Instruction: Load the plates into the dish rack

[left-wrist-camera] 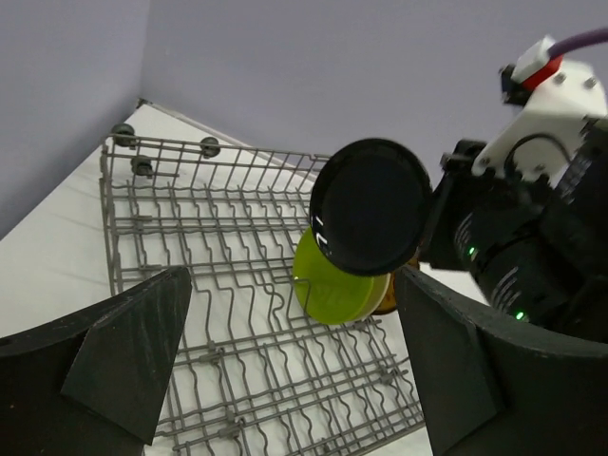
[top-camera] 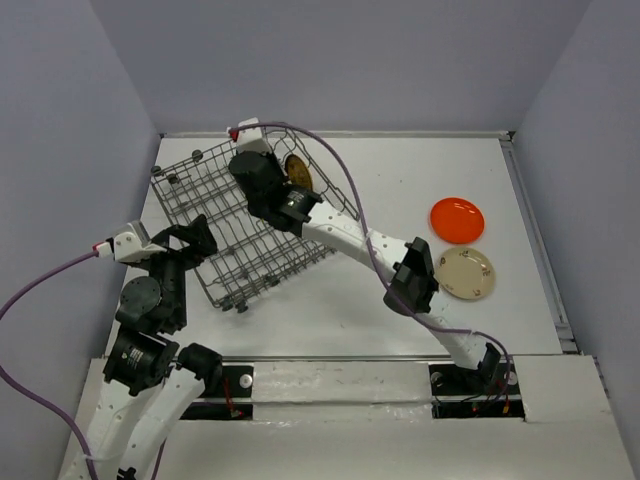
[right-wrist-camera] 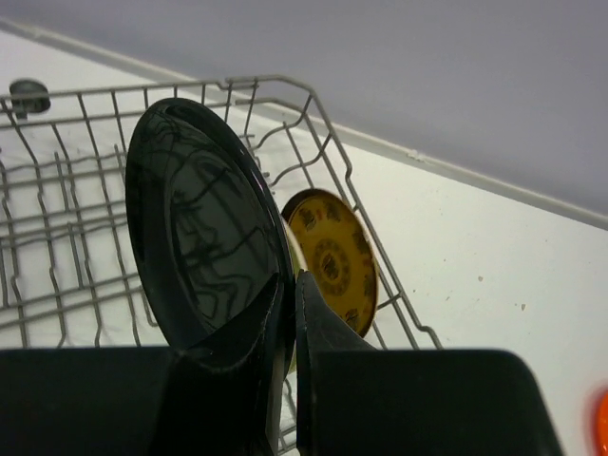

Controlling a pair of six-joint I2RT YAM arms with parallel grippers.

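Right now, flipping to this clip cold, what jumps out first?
The black plate, pinched on edge by the right gripper over the dish rack. Beside it the lime green plate and the patterned plate already stand in the rack; the orange plate and cream plate lie on the table to the right.

White arm links (top-camera: pixel 340 232), black joint housings (top-camera: pixel 150 300) — purple cables (left-wrist-camera: pixel 586 39), red-banded white connectors (top-camera: pixel 100 247), matte black wedge-shaped fingers (left-wrist-camera: pixel 123 351).
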